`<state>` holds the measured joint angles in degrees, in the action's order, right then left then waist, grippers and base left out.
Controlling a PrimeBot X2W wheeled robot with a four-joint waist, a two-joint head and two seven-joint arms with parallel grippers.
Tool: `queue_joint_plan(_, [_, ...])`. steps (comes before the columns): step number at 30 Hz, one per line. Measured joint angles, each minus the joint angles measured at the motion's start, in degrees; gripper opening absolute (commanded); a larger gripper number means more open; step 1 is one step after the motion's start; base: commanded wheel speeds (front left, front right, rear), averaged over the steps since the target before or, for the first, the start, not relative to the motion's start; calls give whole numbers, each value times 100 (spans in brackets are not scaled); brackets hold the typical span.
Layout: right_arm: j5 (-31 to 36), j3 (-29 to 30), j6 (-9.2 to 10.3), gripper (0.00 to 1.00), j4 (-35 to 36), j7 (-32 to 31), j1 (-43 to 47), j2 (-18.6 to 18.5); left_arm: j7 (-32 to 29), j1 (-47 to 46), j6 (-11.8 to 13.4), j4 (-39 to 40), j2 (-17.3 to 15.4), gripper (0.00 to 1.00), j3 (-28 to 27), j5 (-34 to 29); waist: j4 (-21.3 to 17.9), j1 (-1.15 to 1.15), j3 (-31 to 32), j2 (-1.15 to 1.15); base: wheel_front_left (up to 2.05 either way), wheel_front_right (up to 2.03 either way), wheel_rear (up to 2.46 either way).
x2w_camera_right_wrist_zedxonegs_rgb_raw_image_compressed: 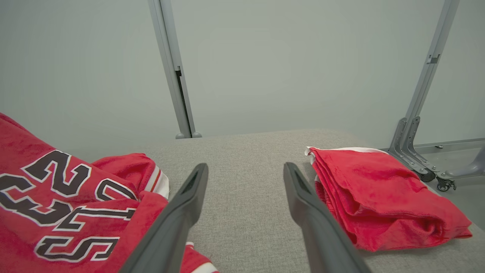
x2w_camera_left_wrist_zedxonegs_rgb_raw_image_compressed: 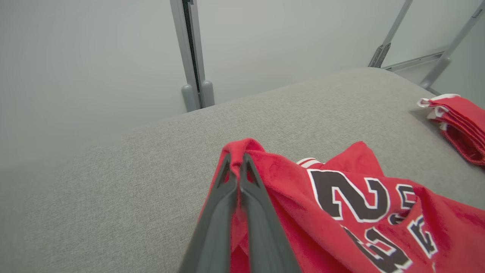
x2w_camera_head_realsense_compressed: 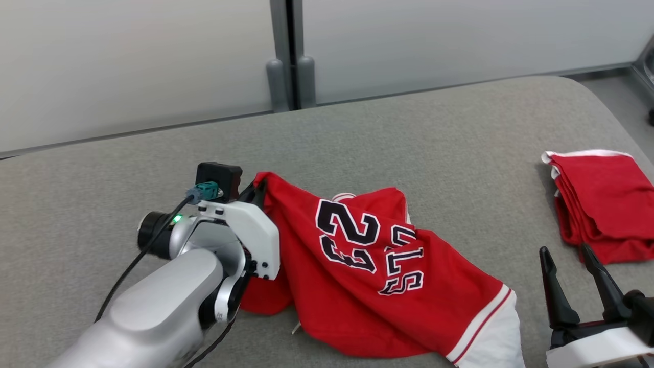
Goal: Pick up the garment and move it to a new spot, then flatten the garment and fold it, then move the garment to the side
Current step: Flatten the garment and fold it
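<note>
L jaws grip garment (x2w_camera_head_realsense_compressed: 332, 306) (corner up).

A grey fabric-covered surface (x2w_camera_head_realsense_compressed: 409, 133) spans the frame, its far corner rounded at the upper right. A rumpled red jersey (x2w_camera_head_realsense_compressed: 357, 296) with black numerals lies at lower centre. A folded red garment (x2w_camera_head_realsense_compressed: 603, 204) lies well apart at the right edge.
</note>
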<state>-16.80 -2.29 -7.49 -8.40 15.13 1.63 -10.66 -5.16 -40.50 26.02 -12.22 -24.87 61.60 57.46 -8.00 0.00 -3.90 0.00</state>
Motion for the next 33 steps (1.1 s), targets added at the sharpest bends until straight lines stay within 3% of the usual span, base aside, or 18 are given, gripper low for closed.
queue_joint_plan(2, [-36,-47,0,100,-7,0,-75,-41,430,-111,-322,-786,402,0,-70,-29,-91,0,-86,0,0,0,0])
queue_joint_plan(5, [-64,-110,0,100,-26,0,-151,-88,1136,-279,-545,-1841,926,0,-129,-193,-232,0,-195,0,0,0,0])
queue_joint_plan(6, [-79,-105,-1,100,-35,0,-155,-101,1411,-310,-579,-2163,1123,6,-278,-125,-265,0,-229,0,0,0,0])
queue_joint_plan(8, [-87,-110,-1,100,-49,0,-165,-135,1690,-369,-814,-2740,1429,41,-238,-178,-315,0,-286,0,0,0,0])
queue_joint_plan(9, [-93,-110,0,100,-57,0,-165,-151,1737,-364,-987,-2991,1590,96,-233,-146,-333,0,-304,0,0,0,0])
queue_joint_plan(10, [-94,-123,-1,100,-69,0,-169,-155,1736,-355,-1114,-3256,1730,100,-197,-98,-347,0,-310,0,0,0,0])
queue_joint_plan(14, [-102,-94,0,100,-97,0,-167,-171,1841,-336,-1439,-3967,1925,100,-123,-122,-341,0,-277,0,0,0,0])
queue_joint_plan(20, [-55,29,0,100,-122,0,-65,-137,1965,-158,-1597,-4239,1936,100,-230,-104,-231,0,-54,0,0,0,0])
queue_joint_plan(27, [57,57,0,100,-123,0,119,11,2004,631,-1578,-3512,1351,100,-561,133,-92,0,307,0,0,0,0])
queue_joint_plan(33, [82,41,0,100,-90,0,132,59,1471,1444,-1424,-2596,969,100,-376,307,-69,0,323,0,0,0,0])
